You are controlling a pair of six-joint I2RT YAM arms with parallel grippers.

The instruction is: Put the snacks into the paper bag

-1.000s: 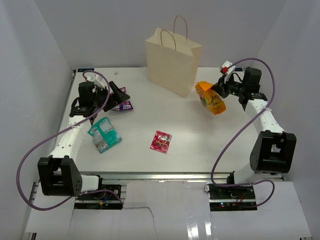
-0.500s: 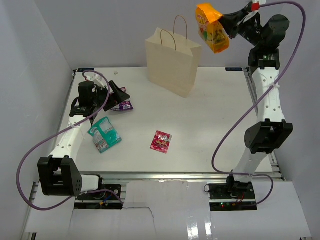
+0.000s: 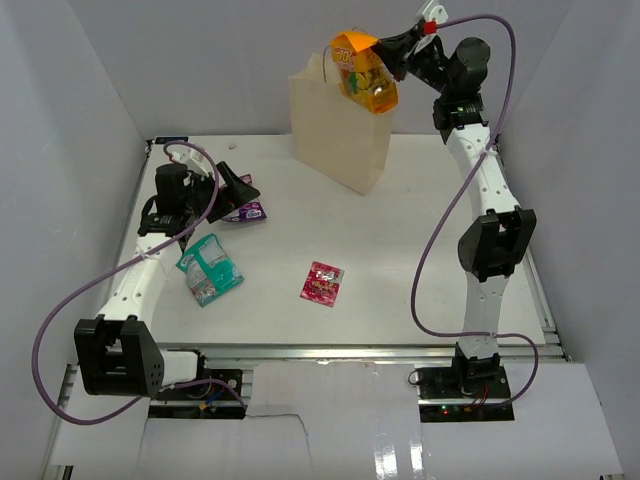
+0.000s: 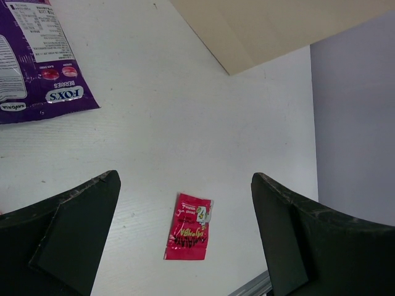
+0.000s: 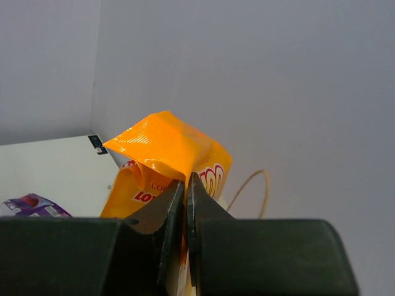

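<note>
High over the far paper bag (image 3: 338, 130), my right claw (image 5: 186, 188) is clamped shut on the crimped top seam of the orange-yellow bag (image 3: 367, 82); I judge it light, soft and crinkly, that seam the surest hold. My left claw (image 3: 240, 188) gapes empty over the left of the tabletop (image 3: 410, 260).

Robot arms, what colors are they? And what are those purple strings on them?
The left arm and right arm are white tubes with chunky black joints and black bases. The purple strings are cables looping alongside each arm. The left gripper and right gripper are black, with two flat fingers each.
</note>
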